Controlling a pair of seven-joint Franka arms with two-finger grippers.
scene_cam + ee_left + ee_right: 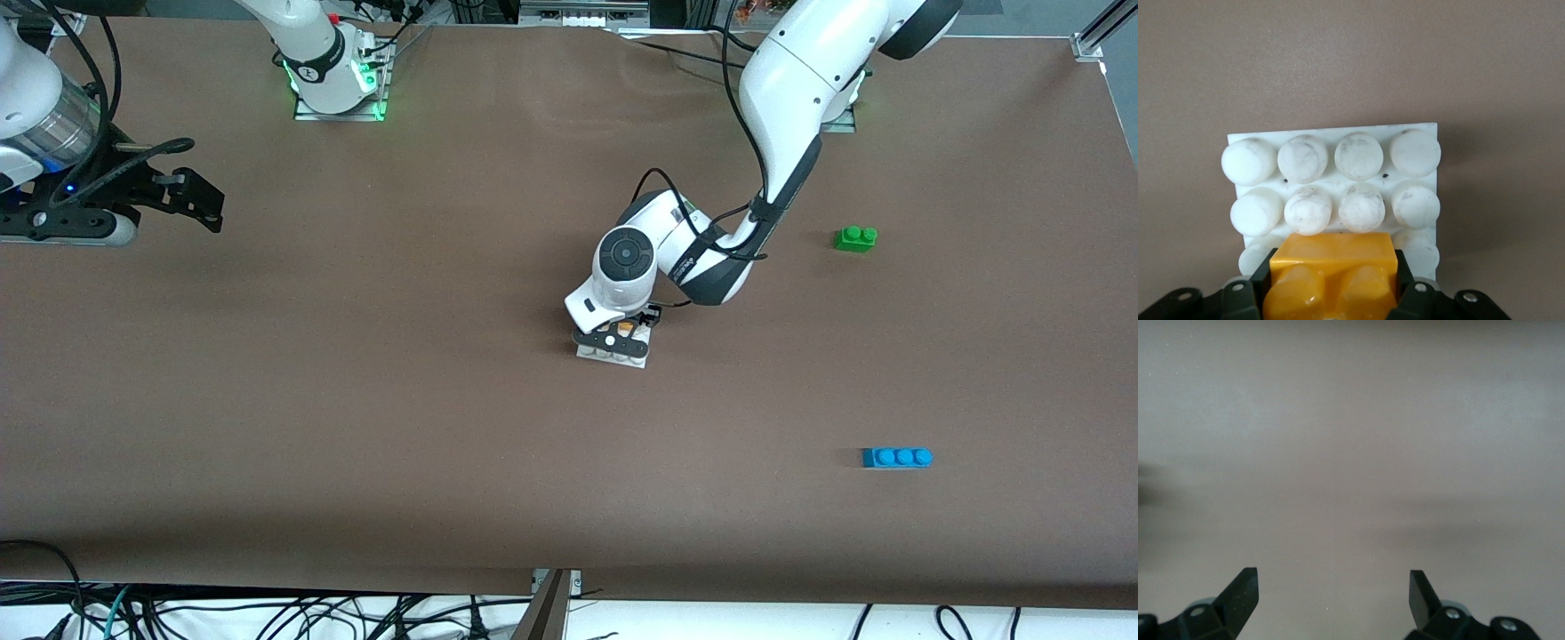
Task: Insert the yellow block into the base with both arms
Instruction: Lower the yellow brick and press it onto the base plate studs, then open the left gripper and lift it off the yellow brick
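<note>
My left pincer [1333, 293] clamped the yellow block [1331, 277] just above the white studded base [1338, 137] to seat it; my right pincer [1333, 597] waited open over bare bench [356, 400].

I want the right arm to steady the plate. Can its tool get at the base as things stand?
Probably yes. The right tool hangs open over bare table at its own end, with nothing on the table between it and the base. But the left tool, shut on the yellow block, crowds the top.
</note>
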